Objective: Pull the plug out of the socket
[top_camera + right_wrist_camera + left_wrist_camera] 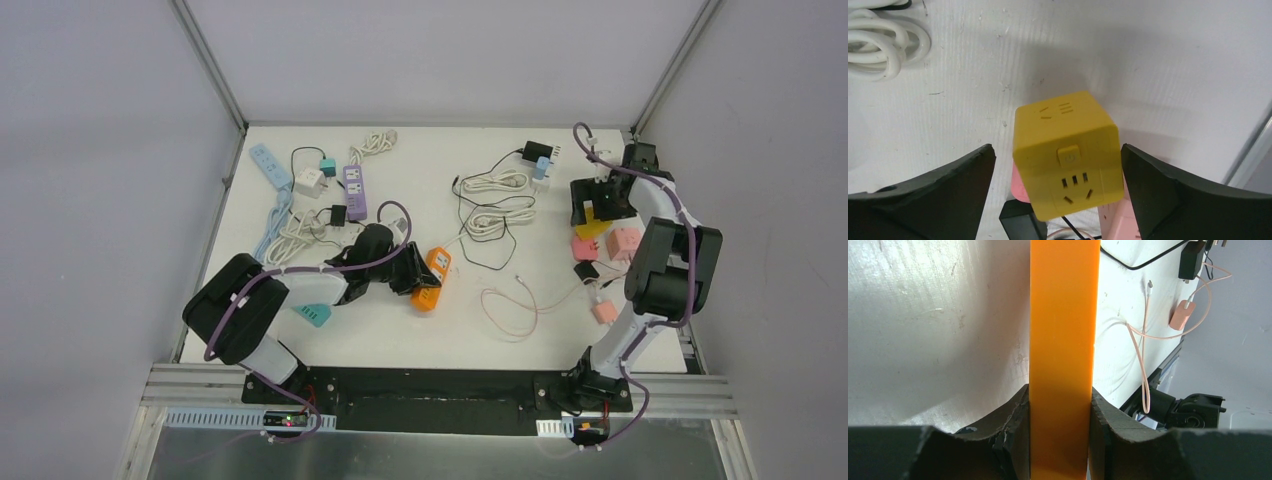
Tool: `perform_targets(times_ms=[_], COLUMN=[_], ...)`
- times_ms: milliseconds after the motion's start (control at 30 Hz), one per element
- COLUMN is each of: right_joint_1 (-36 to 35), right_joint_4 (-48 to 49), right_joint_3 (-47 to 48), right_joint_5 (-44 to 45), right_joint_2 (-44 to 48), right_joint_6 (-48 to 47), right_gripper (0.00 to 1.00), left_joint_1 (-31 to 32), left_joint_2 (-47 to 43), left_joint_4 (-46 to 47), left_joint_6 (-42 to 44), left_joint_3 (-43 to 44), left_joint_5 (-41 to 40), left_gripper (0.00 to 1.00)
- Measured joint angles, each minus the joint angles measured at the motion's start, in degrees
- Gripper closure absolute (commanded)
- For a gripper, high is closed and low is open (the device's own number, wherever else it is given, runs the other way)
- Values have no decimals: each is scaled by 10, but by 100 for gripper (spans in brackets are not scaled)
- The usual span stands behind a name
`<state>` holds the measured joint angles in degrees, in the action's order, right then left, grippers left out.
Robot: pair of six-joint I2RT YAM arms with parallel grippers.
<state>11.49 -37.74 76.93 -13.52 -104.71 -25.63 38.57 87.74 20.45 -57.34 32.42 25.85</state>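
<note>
What lies on our table [400, 335]
We see a power strip [432, 278] left, a cube socket [1068, 160] right, coiled cables [492, 222] between.

Left gripper [1060, 412] clamped, seemingly low; right gripper [1056, 152] spread.

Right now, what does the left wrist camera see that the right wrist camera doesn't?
Only the left wrist view: an orange power strip clamped between shut jaws, plus a pink charger plug and a black adapter farther off. Only the right wrist view: a yellow cube socket sitting between wide-open jaws that touch neither side of it, and a coiled white cable in the top left corner. Both share the white table and a pair of dark jaws along the bottom edge.
</note>
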Motion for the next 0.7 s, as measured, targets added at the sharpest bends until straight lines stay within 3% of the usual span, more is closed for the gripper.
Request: perform_targets(times_ms=[467, 700], right_joint_1=[22, 22], right_joint_4=[-21, -57], right_joint_3=[17, 19], right_joint_5=[-33, -156], right_joint_2=[115, 152], right_joint_6=[-4, -3], right_gripper=[0, 0], left_joint_1=[0, 0], left_joint_2=[-29, -74], left_joint_4=[-65, -120], left_joint_6=[40, 67], left_joint_3=[10, 17], left_joint_5=[-4, -15], left_gripper=[100, 100])
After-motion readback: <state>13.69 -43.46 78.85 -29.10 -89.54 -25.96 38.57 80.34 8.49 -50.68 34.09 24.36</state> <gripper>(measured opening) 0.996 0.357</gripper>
